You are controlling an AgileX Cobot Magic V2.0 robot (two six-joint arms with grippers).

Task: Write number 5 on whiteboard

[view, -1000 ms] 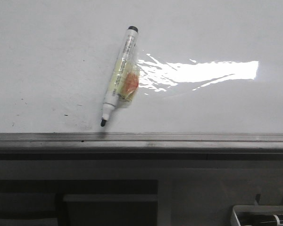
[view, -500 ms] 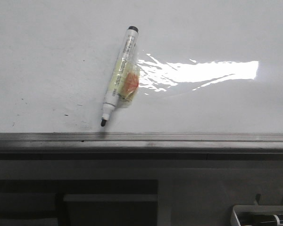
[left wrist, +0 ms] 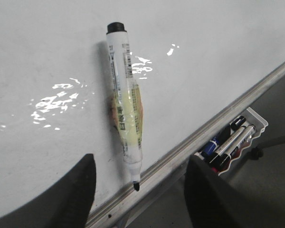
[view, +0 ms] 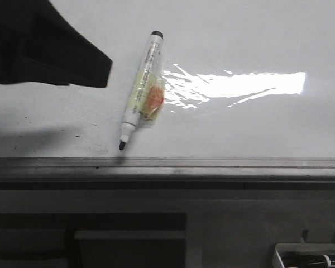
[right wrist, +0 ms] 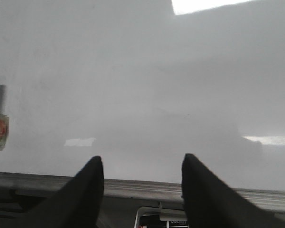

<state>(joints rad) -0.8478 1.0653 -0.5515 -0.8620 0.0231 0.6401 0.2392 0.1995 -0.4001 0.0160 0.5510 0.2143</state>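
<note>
1. My left pincer [left wrist: 137, 190] hangs spread above the marker [left wrist: 126, 102]; my right pincer [right wrist: 142, 190] is spread too, well apart from the marker.
2. Step: reaching to grasp. Next, I judge, descend and close on the barrel.
3. The marker lies on the whiteboard [view: 240, 33], tip just beside its edge rail [view: 212, 164]; no number 5 is drawn yet, with bare board beyond the marker.

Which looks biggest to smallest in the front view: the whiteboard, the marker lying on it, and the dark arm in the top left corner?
1. The whiteboard fills most of the upper picture.
2. The left arm looks a broad dark shape, but it is nearer the camera and cut off by the frame, so its size is unsure.
3. The marker is the slimmest.
</note>
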